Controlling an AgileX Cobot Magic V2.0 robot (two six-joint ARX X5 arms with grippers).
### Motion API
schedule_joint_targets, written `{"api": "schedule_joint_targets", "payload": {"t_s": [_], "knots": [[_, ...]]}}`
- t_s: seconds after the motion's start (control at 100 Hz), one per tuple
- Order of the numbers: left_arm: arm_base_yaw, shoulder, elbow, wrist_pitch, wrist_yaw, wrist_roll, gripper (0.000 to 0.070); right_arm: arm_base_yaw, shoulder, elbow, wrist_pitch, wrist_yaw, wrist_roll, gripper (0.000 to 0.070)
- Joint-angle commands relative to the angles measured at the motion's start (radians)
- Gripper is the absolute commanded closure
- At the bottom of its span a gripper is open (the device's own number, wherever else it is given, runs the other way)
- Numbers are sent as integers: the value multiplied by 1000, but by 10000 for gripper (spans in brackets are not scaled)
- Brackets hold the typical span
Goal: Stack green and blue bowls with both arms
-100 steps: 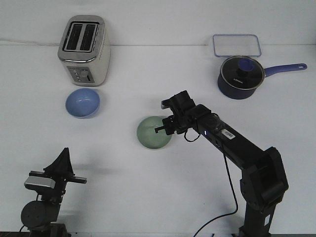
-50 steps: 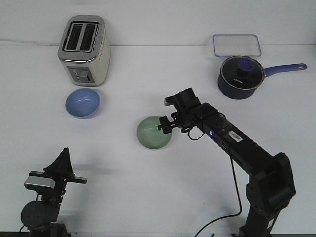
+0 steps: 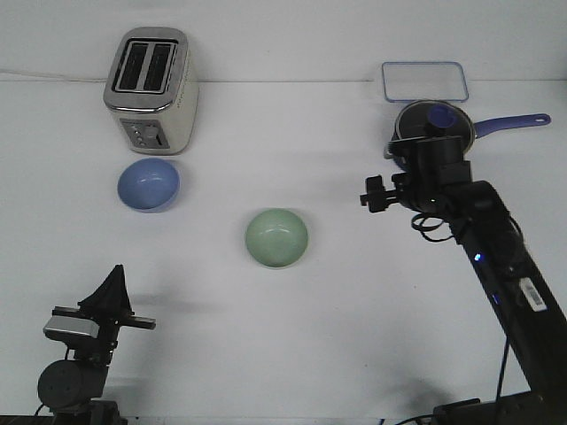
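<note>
Front view shows the left gripper [image 3: 113, 282] parked low, nearest the camera, its fingers brought together to a point and holding nothing. Beyond it the green bowl [image 3: 276, 237] sits alone on the table [image 3: 266, 354], up and to the right of that gripper. The blue bowl [image 3: 149, 184] lies farther back, left of the green bowl and just in front of the toaster [image 3: 151, 88]. The right gripper [image 3: 372, 197] hangs right of the green bowl, well apart from it; its jaws are wide open. Judged from this, the left arm is nearer the blue bowl.
</note>
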State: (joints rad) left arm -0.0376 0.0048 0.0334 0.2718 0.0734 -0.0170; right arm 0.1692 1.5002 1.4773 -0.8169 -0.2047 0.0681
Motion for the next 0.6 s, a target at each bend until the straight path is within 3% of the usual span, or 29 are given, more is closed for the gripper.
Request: {"api": "schedule_joint_targets", "payload": {"t_s": [0.0, 0.29, 0.59], "knots": [[1, -2, -19, 10, -3, 1, 688, -23, -24, 18, -16, 6, -54, 250], [1, -2, -19, 10, -3, 1, 688, -154, -272, -163, 81, 29, -75, 250], [1, -2, -19, 10, -3, 1, 688, -175, -610, -588, 404, 29, -71, 250]]}}
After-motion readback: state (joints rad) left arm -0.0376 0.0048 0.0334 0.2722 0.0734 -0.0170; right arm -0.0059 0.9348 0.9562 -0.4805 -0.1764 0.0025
